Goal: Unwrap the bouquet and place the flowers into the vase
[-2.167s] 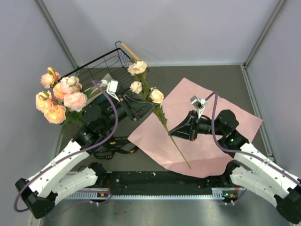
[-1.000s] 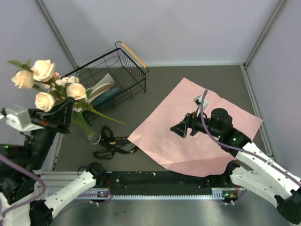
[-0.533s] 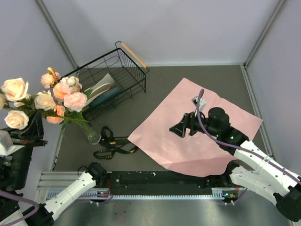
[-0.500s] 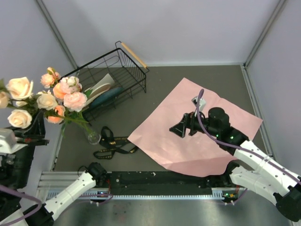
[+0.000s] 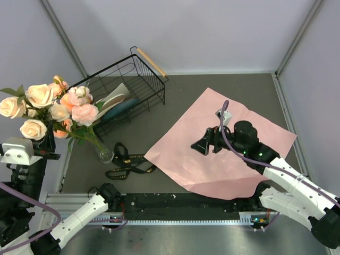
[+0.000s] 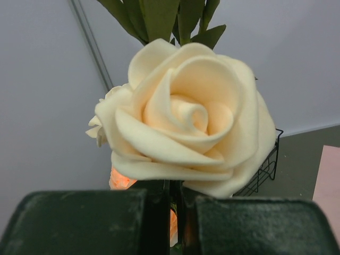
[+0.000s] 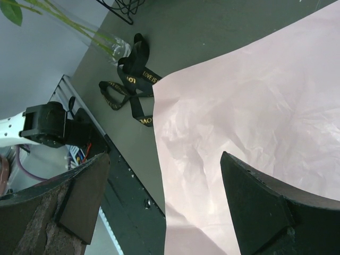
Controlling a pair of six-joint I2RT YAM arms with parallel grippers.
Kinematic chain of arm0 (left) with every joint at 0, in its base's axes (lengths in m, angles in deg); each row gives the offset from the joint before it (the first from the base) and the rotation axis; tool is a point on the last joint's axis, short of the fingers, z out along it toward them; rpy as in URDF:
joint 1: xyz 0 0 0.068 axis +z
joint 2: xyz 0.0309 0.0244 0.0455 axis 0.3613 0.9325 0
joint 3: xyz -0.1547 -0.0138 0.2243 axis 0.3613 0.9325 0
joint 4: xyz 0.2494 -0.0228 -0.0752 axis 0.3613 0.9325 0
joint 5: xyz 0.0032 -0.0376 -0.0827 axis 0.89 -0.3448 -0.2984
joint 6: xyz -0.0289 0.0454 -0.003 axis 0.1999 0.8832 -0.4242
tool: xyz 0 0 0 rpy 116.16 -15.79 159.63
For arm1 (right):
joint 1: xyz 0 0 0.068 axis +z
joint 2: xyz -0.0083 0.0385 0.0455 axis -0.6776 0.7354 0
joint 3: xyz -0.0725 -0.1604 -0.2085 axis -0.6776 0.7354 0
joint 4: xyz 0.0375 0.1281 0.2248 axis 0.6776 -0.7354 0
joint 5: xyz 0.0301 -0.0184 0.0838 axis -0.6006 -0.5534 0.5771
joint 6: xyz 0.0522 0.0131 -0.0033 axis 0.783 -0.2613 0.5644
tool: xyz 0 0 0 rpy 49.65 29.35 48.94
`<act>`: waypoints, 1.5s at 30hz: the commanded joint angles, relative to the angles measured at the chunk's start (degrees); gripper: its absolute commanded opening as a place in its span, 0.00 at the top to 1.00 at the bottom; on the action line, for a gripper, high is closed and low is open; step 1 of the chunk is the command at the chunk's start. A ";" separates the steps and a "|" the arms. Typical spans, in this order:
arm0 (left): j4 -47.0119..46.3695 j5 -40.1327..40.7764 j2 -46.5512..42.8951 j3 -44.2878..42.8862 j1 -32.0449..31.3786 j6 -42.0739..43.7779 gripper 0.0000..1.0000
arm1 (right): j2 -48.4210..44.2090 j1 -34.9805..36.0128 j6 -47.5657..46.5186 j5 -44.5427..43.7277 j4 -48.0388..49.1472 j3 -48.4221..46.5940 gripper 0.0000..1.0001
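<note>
My left gripper (image 5: 49,142) is raised at the far left, shut on the thin stem of a sprig of cream roses (image 5: 33,109). In the left wrist view one cream rose (image 6: 186,117) fills the frame just above the closed gripper (image 6: 178,223). The small clear vase (image 5: 105,154) stands to the right of them and holds peach and pink flowers (image 5: 74,103) on green stems. The bouquet is undone, and its pink paper (image 5: 228,143) lies flat. My right gripper (image 5: 201,145) hovers open over that paper (image 7: 255,117), empty, as its own view shows (image 7: 164,156).
A black ribbon (image 5: 127,162) lies on the table between the vase and the paper, also seen from the right wrist (image 7: 130,79). A black wire basket (image 5: 122,87) with a wooden handle stands behind the vase. Grey walls close in on both sides.
My left arm swung the cream roses up and left from above the vase, then back a little to the right beside the flowers in the vase. The right gripper has opened and come down.
</note>
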 commanded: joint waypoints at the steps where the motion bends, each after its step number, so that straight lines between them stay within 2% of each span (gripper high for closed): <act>1: -5.38 0.17 -0.43 -0.57 0.24 0.86 1.00 | 0.72 -0.37 -0.23 0.76 2.93 -2.51 0.14; 15: -5.74 -0.10 1.67 -0.73 0.24 5.26 1.00 | -0.24 -0.81 0.04 1.20 2.85 -1.63 0.14; 28: -3.20 -1.94 2.20 -4.43 0.24 3.68 1.00 | 0.64 -1.07 0.12 1.99 3.20 -1.98 0.14; 45: -2.84 -5.63 2.64 2.34 0.24 1.48 1.00 | -0.07 -1.68 0.39 2.25 2.58 -1.46 0.14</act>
